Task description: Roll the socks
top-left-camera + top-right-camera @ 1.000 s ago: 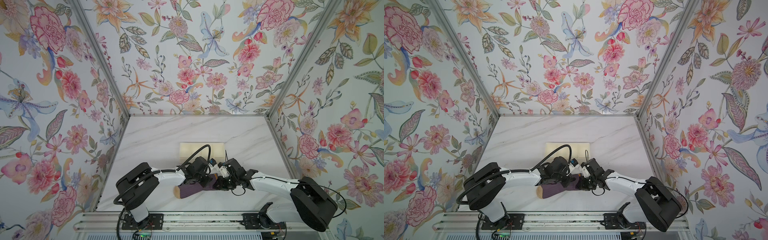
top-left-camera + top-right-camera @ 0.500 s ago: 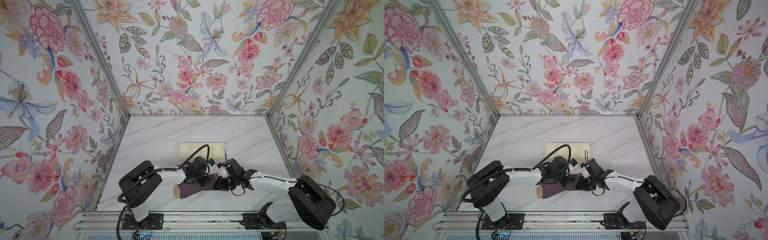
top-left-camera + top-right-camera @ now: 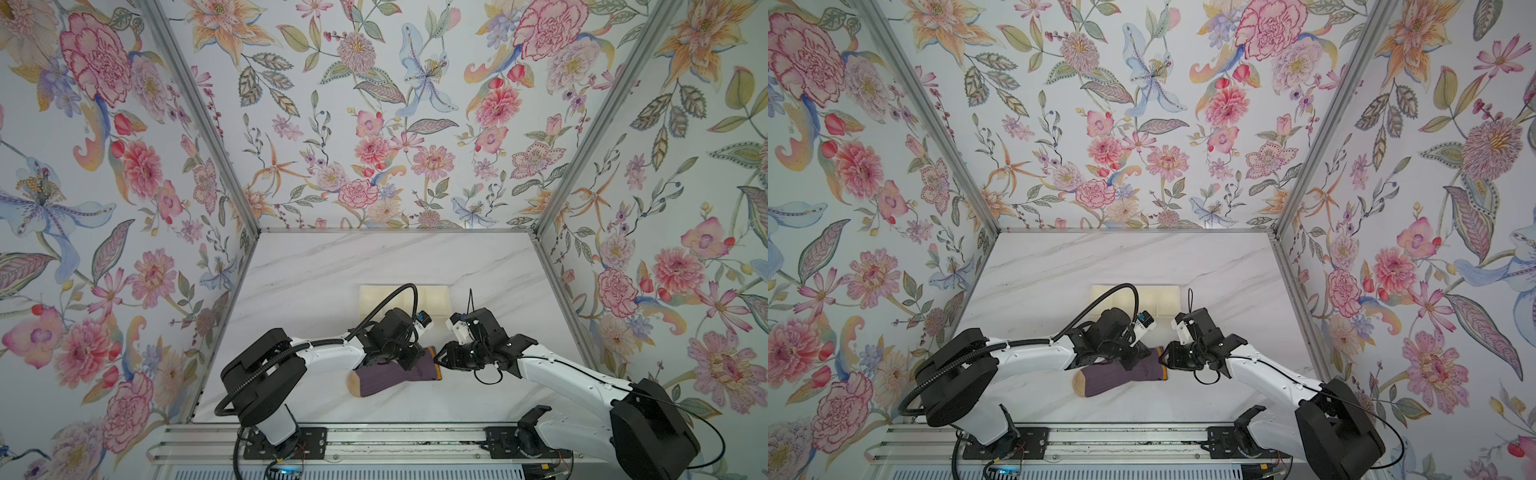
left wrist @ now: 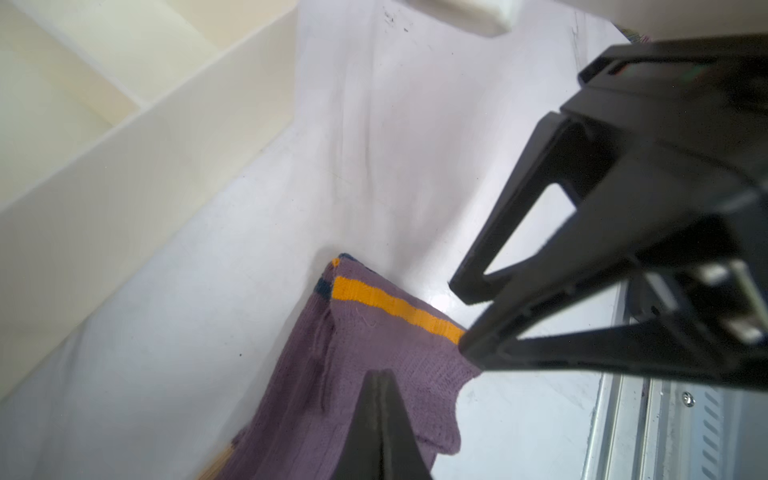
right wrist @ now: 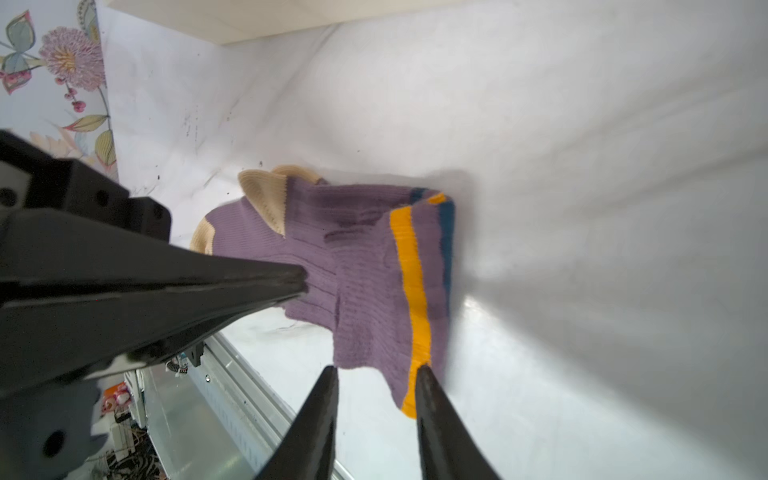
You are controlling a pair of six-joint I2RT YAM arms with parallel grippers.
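Since a second ago the right gripper (image 5: pixel 376 370) has let its jaws spread; they were nearly closed on the cuff and now stand released, with a clear gap between the two fingers. The right arm has drawn up and back to the right and the left has risen a little; the socks (image 5: pixel 357 257) lie much as they did.

The cuff edge of the socks sits right at the tips of those parted jaws. One fingertip (image 5: pixel 419 370) overlaps the orange stripe (image 5: pixel 409 270) and the other meets the purple edge, with nothing clamped. The navy stripe (image 5: pixel 446 232) runs just beyond the orange one, on the far side from the left gripper (image 5: pixel 303 282).

That left gripper is clenched tight, its jaws pressed together, empty, above the purple ribbed fabric about midway along the socks. Its own wrist view shows the closed tips (image 4: pixel 379 376) hovering above the cloth, with the orange stripe ahead of them and the right gripper (image 4: pixel 461 316) just beyond that stripe.

In both top views the socks (image 3: pixel 382 378) (image 3: pixel 1108 378) lie on the marble table (image 3: pixel 332 266), stretched from the right gripper (image 3: pixel 438 359) under the left gripper (image 3: pixel 407 363). The tan toe (image 3: pixel 353 381) trails behind the left jaws, away from the right ones. A cream tray (image 3: pixel 374 295) sits beyond both grippers, apart from the socks.
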